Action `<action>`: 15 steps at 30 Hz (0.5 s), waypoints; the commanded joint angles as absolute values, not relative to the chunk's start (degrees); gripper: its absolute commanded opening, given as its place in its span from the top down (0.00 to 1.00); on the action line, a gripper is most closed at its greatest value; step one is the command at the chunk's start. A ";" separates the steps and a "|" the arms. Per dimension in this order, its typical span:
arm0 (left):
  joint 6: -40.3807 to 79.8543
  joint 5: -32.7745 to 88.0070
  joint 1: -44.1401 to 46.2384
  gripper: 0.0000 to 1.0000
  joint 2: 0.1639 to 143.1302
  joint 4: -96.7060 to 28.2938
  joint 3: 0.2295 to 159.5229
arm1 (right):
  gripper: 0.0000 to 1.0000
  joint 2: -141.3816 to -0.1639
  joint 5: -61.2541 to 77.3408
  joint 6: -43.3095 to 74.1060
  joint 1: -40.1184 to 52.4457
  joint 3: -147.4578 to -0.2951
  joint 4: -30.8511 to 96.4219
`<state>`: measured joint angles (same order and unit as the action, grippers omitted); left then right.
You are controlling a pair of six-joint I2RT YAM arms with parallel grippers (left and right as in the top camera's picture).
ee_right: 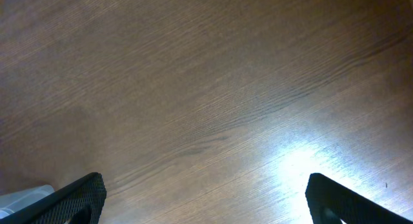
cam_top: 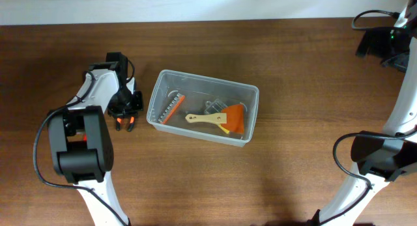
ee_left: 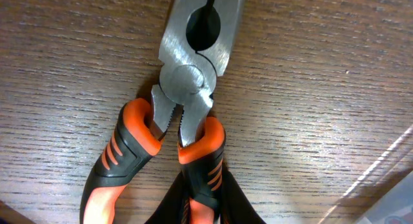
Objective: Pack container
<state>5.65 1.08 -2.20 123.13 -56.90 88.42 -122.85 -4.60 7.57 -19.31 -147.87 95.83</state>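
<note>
A clear plastic container sits mid-table. It holds a toothed tool with an orange edge, a wooden-handled brush, an orange scraper and a metal part. Pliers with orange and black handles lie on the table left of it. In the left wrist view the pliers lie flat with their steel jaws pointing away. My left gripper has its fingers closed around the right handle. My right gripper is wide open and empty at the far right back, over bare wood.
The table is dark wood. A pale container corner shows at the lower left of the right wrist view. Both arm bases stand at the front, the left one and the right one.
</note>
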 commanded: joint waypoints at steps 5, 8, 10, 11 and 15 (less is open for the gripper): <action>5.56 2.13 -2.79 0.98 120.64 -59.92 96.16 | 0.01 -122.21 -4.51 8.01 -19.53 -148.55 95.77; 5.54 2.13 -2.79 0.98 117.23 -60.55 99.94 | 0.01 -122.21 -4.51 8.01 -19.53 -148.55 95.77; 5.52 2.20 -2.72 0.98 113.89 -60.77 102.69 | 0.01 -122.21 -4.51 8.01 -19.53 -148.55 95.77; 5.50 2.20 -2.61 0.98 112.46 -60.84 103.50 | 0.01 -122.21 -4.51 8.01 -19.53 -148.55 95.77; 1.74 3.31 -0.71 0.98 105.91 -61.01 104.64 | 0.01 -122.21 -4.51 8.01 -19.53 -148.55 95.79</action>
